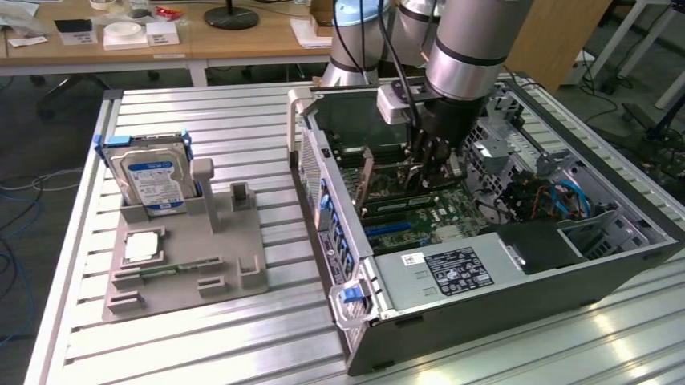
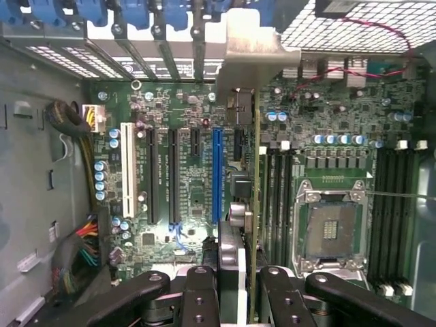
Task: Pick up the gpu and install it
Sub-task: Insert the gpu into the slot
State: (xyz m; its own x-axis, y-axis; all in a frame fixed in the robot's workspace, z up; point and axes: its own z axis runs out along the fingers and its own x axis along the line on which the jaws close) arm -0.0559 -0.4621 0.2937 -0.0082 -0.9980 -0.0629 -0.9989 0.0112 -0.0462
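Inside the open computer case (image 1: 514,265) lying on its side on the slatted metal table (image 1: 246,120), the robot's gripper (image 2: 240,286) clamps the gpu (image 2: 246,204) by its top edge, fingers (image 2: 199,296) closed partway around the thin card. The card hangs edge-down over the motherboard (image 2: 184,170), beside the blue expansion slot (image 2: 216,177), its metal bracket (image 2: 248,58) toward the case's slotted rear wall, apparently so connector and bracket meet slot and opening together. On the grey parts holder (image 1: 182,265) near the table's opposite edge, a blue-labelled hard drive (image 1: 153,180) stands upright.
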